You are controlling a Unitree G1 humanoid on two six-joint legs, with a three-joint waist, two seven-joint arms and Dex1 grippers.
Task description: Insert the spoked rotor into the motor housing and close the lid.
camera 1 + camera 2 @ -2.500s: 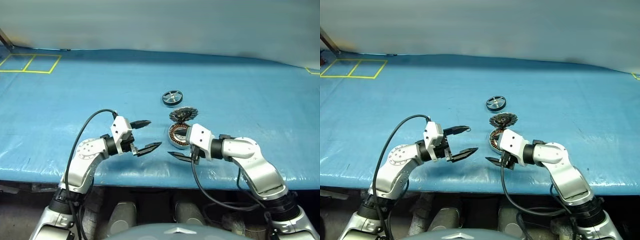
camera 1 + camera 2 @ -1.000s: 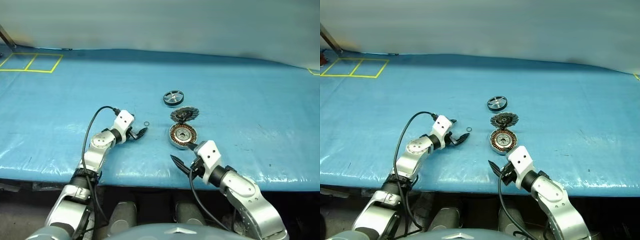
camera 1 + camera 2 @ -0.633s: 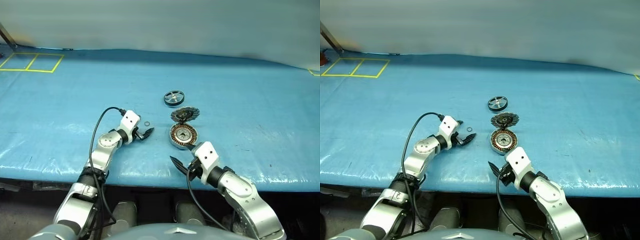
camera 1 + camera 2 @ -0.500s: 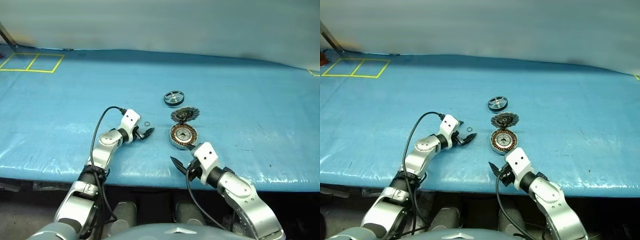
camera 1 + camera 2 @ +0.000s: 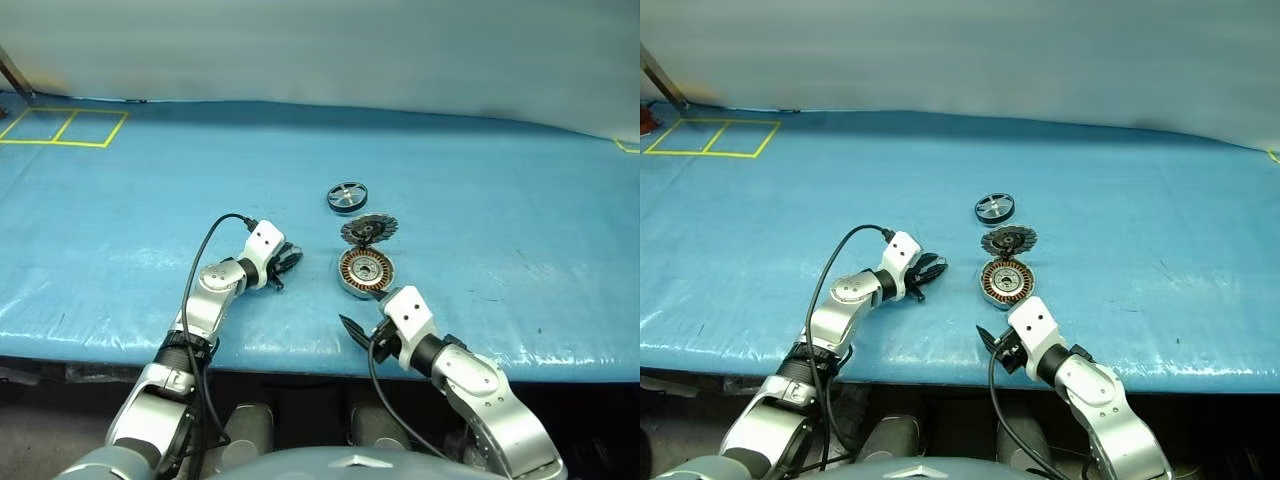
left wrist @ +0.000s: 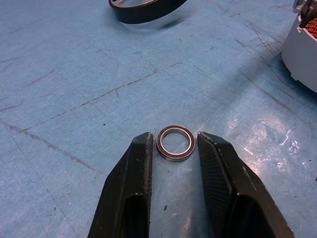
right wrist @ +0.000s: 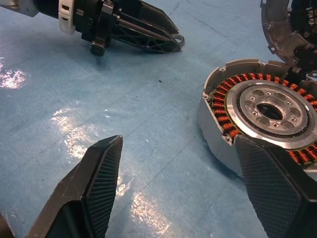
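My left gripper [image 6: 173, 148] brackets a small bearing ring [image 6: 175, 143] flat on the blue mat [image 5: 120, 200], fingers narrowed, not yet clamped. Right gripper [image 7: 183, 173] waits wide apart beside motor housing [image 5: 365, 271]; lid [image 5: 368, 229] and spoked rotor [image 5: 346, 195] lie beyond

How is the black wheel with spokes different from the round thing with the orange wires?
The spoked rotor is black with pale spokes and gaps between them; the motor housing is silver, ringed with copper windings. The rotor looks smaller and lies farther away; the housing lies nearer, by the right gripper. Both are round.
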